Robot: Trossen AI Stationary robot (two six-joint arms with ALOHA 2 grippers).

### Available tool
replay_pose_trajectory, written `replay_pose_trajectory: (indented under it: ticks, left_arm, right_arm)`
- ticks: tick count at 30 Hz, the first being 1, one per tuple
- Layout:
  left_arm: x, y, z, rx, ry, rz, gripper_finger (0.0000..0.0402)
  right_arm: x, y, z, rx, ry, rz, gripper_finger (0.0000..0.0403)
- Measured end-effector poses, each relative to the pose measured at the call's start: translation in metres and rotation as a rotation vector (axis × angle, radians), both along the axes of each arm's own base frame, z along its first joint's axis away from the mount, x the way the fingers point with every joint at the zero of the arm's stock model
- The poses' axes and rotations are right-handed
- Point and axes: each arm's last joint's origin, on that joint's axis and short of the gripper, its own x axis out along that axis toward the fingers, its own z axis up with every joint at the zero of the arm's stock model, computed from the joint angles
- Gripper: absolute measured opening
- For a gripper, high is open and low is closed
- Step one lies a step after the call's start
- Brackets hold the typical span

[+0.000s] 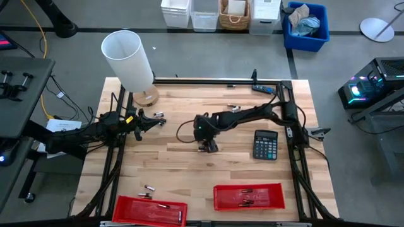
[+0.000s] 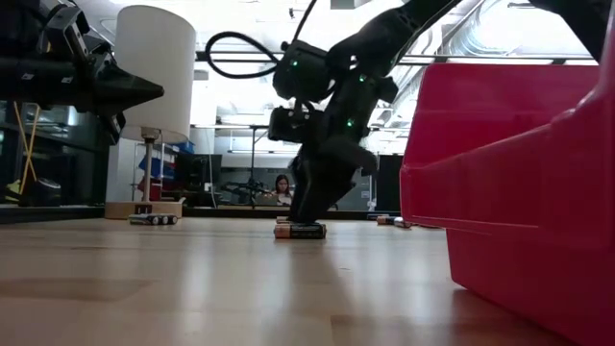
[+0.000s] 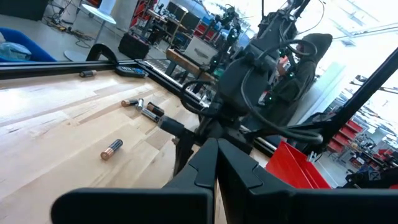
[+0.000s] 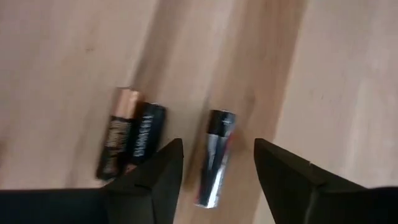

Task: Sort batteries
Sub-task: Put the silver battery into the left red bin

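Note:
My right gripper is open and points down near the table's middle. Its fingers stand on either side of a silvery battery that lies flat on the wood, with a gap on both sides. Two dark batteries lie side by side just beside one finger. The low view shows this cluster of batteries under the fingertips. My left gripper is shut, holds nothing, and hangs above the table's left side. More batteries lie near it, by the far edge and near the left bin.
Two red bins sit at the near edge, the left bin and the right bin, each with some batteries inside. A black calculator lies to the right of my right gripper. A white lamp stands at the far left corner, and a blue-and-black tool lies by the far edge.

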Motion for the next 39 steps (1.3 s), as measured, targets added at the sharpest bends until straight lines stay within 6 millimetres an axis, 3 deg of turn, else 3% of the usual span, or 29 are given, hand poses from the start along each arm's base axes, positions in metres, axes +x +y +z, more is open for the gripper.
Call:
replay_pose_trajectory:
  ticks: [3, 8, 10, 12, 15, 20, 23, 29, 39]
  left_arm:
    - [0.000, 0.000, 0.000, 0.000, 0.000, 0.000, 0.0000]
    - [0.000, 0.000, 0.000, 0.000, 0.000, 0.000, 0.0000]
    - [0.000, 0.000, 0.000, 0.000, 0.000, 0.000, 0.0000]
    - [0.000, 0.000, 0.000, 0.000, 0.000, 0.000, 0.0000]
    - [0.000, 0.000, 0.000, 0.000, -0.001, 0.000, 0.0000]
    - [0.000, 0.000, 0.000, 0.000, 0.000, 0.000, 0.0000]
    - [0.000, 0.000, 0.000, 0.000, 0.000, 0.000, 0.0000]
    - [0.000, 0.000, 0.000, 0.000, 0.000, 0.000, 0.0000]
    - [0.000, 0.000, 0.000, 0.000, 0.000, 0.000, 0.0000]
  right_arm:
    - [0.000, 0.000, -0.002, -0.015, 0.008, -0.036, 0.0155]
    - [0.000, -0.002, -0.003, -0.004, 0.030, -0.065, 0.0036]
    - [0.002, -0.006, 0.005, 0.008, 0.051, -0.078, 0.0034]
    - [0.011, -0.013, 0.022, 0.007, 0.010, -0.094, 0.0034]
    - [0.031, -0.023, 0.064, 0.021, -0.142, -0.131, 0.0034]
    - [0.052, -0.027, 0.117, 0.248, -0.369, -0.144, 0.0034]
    - [0.060, -0.010, 0.134, 0.374, -0.448, -0.114, 0.0034]
    - [0.067, 0.054, 0.135, 0.461, -0.477, -0.004, 0.0034]
    - [0.077, 0.160, 0.092, 0.565, -0.460, 0.088, 0.0034]
